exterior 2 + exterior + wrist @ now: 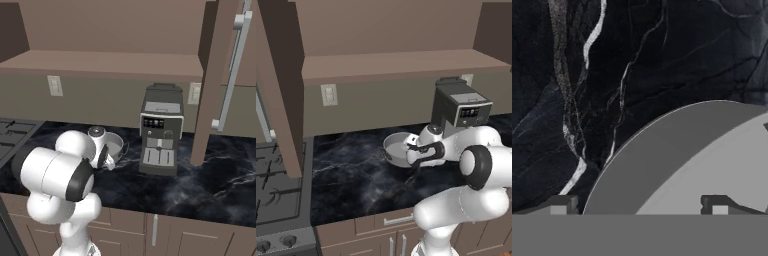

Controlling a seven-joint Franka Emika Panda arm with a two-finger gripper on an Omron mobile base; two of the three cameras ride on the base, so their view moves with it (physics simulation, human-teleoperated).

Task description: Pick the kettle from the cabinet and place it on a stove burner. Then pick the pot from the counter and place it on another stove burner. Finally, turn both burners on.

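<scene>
Two dark fingertips (559, 204) sit spread wide, straddling the near wall of the pot (677, 165), one tip outside the rim and one over the pale inside. The gripper (639, 210) holds nothing yet. My worry: close on that thin curved rim off-centre and the pot could tip or slide across the glossy counter (351, 175). It rests toward the back edge of the counter, just beside the coffee machine (161, 131), so a swing could clip that. The stove burners (271, 185) lie well apart, off the counter's left end. The machine's small display shows nothing readable.
</scene>
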